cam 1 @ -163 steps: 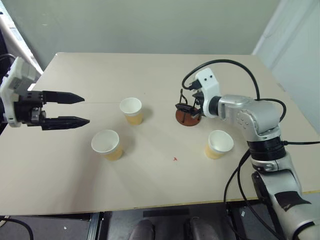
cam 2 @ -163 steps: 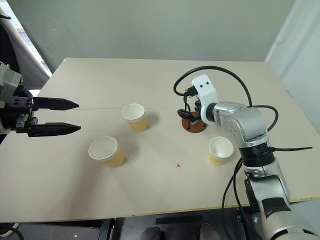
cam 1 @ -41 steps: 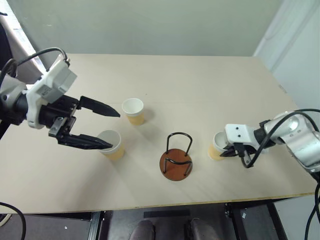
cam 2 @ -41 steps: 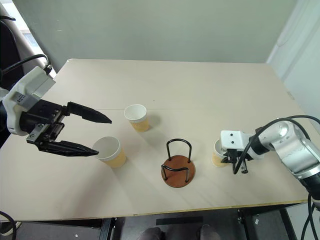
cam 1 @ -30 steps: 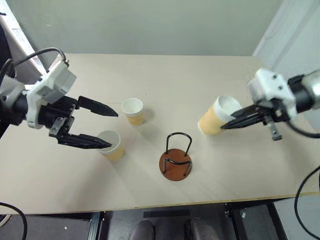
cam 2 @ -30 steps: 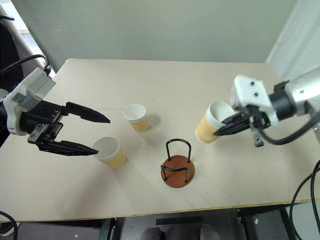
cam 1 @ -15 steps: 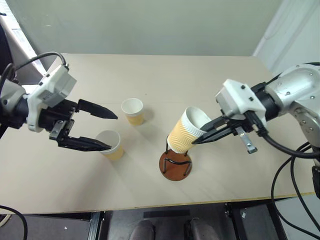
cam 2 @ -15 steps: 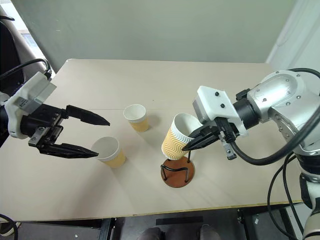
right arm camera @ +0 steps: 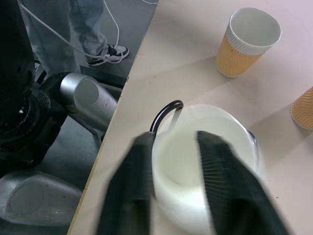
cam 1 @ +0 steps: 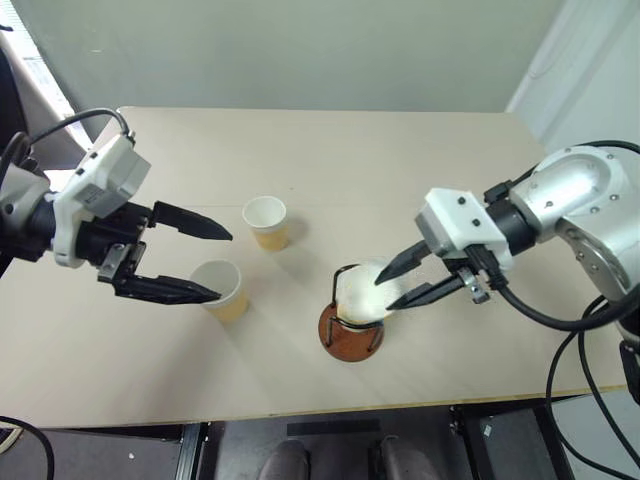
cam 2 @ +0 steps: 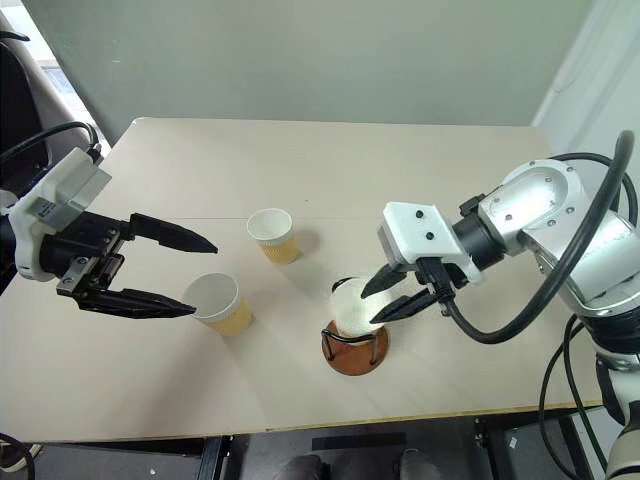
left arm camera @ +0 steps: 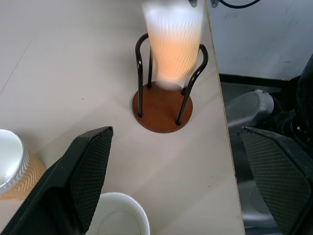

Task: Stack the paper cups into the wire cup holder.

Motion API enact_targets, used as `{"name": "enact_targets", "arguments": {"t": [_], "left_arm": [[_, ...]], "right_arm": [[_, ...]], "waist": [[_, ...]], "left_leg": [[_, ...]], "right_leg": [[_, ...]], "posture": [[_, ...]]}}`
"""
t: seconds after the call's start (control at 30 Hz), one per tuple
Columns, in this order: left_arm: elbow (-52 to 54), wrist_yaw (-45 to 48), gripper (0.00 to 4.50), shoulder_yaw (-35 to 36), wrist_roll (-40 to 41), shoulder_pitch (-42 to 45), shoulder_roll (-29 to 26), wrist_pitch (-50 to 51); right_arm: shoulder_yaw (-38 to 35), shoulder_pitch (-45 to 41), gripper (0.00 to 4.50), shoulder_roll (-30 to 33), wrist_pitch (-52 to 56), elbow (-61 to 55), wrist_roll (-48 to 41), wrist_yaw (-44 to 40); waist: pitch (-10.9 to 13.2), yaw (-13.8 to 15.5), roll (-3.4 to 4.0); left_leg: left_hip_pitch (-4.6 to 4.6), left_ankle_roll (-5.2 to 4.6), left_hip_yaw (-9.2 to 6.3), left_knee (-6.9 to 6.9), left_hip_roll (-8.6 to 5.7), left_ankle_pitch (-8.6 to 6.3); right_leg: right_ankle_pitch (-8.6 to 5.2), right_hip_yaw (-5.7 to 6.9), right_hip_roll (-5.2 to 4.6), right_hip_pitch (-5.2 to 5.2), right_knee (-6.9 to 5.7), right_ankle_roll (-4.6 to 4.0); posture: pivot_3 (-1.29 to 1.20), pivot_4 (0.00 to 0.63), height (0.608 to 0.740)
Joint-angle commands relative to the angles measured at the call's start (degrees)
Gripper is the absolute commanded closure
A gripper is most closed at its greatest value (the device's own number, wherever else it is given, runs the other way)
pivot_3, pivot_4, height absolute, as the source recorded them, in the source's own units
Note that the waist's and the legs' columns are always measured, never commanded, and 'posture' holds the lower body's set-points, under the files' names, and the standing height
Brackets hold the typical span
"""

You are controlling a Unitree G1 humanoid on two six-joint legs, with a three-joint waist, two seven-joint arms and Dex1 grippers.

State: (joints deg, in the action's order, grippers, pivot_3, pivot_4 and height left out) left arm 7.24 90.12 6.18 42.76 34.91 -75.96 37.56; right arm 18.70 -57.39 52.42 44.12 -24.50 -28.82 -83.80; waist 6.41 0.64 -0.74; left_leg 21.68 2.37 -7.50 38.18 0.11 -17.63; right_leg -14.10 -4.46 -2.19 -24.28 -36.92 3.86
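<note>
A paper cup [cam 1: 360,295], blurred and upright, is dropping in between the black loops of the wire cup holder [cam 1: 350,340], whose brown disc base stands near the table's front edge. My right gripper [cam 1: 384,291] hovers at that cup's rim with its fingers apart and no grip on it. Two more paper cups stand to the left: one [cam 1: 265,221] farther back, one [cam 1: 224,290] nearer. My left gripper [cam 1: 224,266] is open beside the nearer cup, its lower finger level with the rim. In the left wrist view the holder [left arm camera: 161,105] and its cup [left arm camera: 173,39] lie ahead.
The tan table [cam 1: 420,160] runs to a grey wall at the back, with its front edge just below the holder. A person's legs [right arm camera: 95,27] stand on the floor beyond the table edge. Black cables hang from my right arm [cam 1: 580,200].
My right gripper has carried the cup left and down to the holder and opened; the cup is now dropping in between the loops. The left gripper has not moved.
</note>
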Motion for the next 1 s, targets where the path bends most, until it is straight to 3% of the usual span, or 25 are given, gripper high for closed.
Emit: {"name": "enact_targets", "arguments": {"t": [0.03,0.13,0.2,0.37,0.47,0.53,0.7,1.0], "left_arm": [[1.0,1.0,0.00,1.5,-0.8,1.0,-0.9,-0.6],[0.8,1.3,0.00,1.0,-2.0,0.7,-1.1,-1.3],[0.7,1.6,0.00,0.4,-4.8,-0.8,-2.5,-2.9],[-0.3,2.3,0.00,0.0,-10.7,-5.6,-5.3,-7.8],[-1.1,2.1,0.00,-1.1,-14.6,-8.0,-6.0,-11.3],[-1.5,2.0,0.00,-1.7,-16.4,-9.0,-6.1,-12.7],[-1.5,2.2,0.00,-4.8,-18.8,-9.2,-4.7,-15.2],[-4.0,2.4,0.00,-9.5,-22.9,-11.7,-5.2,-22.3]], "right_arm": [[-1.2,0.7,1.85,0.8,-0.7,0.0,1.5,1.2],[-2.6,2.6,0.79,2.0,0.0,0.3,1.7,2.1],[-8.5,5.0,0.07,3.1,3.9,2.5,-1.8,4.3],[-35.7,13.6,0.03,4.5,15.3,11.6,-18.6,6.7],[-50.9,27.8,0.03,5.0,11.6,10.7,-19.1,5.1],[-56.7,36.9,0.03,4.2,7.6,7.7,-17.8,4.6],[-60.4,51.1,0.03,3.4,4.4,2.7,-18.2,5.3],[-58.2,52.8,0.03,2.9,3.3,-2.2,-24.5,10.1]], "waist": [[0.0,0.0,0.00],[0.0,0.0,-0.01],[0.0,0.1,-0.01],[0.0,0.7,-0.02],[-0.1,1.6,-0.16],[-0.1,1.8,-0.17],[-0.1,0.9,-0.12],[-0.1,-0.2,-0.12]], "left_leg": [[0.00,0.00,0.00,0.00,0.00,0.00],[0.00,0.00,0.00,0.00,0.00,0.00],[0.01,0.00,0.00,0.01,0.00,0.00],[0.05,0.00,-0.01,-0.02,-0.04,0.00],[-0.01,0.04,-0.09,-0.09,-0.04,0.01],[-0.01,0.06,-0.13,-0.13,-0.04,-0.01],[-0.18,0.07,0.10,-0.08,-0.04,-0.02],[-0.64,-0.08,0.14,-0.11,-0.04,-0.13]], "right_leg": [[0.00,0.00,0.00,0.00,0.00,0.00],[0.00,0.00,0.00,0.01,0.00,0.00],[0.00,0.00,-0.02,0.01,0.00,0.01],[0.01,-0.03,-0.05,0.00,0.08,0.01],[-0.07,0.00,-0.03,0.05,0.12,-0.13],[-0.11,0.01,-0.03,0.08,0.08,-0.20],[-0.14,-0.08,-0.07,0.08,-0.14,-0.26],[-0.18,-0.13,-0.02,0.43,-0.20,-0.32]], "posture": [[0.00,0.150,0.740],[0.00,0.150,0.740],[0.00,0.150,0.740],[0.00,0.150,0.740],[0.00,0.150,0.740],[0.00,0.150,0.740],[0.00,0.150,0.740],[0.00,0.150,0.740]]}}
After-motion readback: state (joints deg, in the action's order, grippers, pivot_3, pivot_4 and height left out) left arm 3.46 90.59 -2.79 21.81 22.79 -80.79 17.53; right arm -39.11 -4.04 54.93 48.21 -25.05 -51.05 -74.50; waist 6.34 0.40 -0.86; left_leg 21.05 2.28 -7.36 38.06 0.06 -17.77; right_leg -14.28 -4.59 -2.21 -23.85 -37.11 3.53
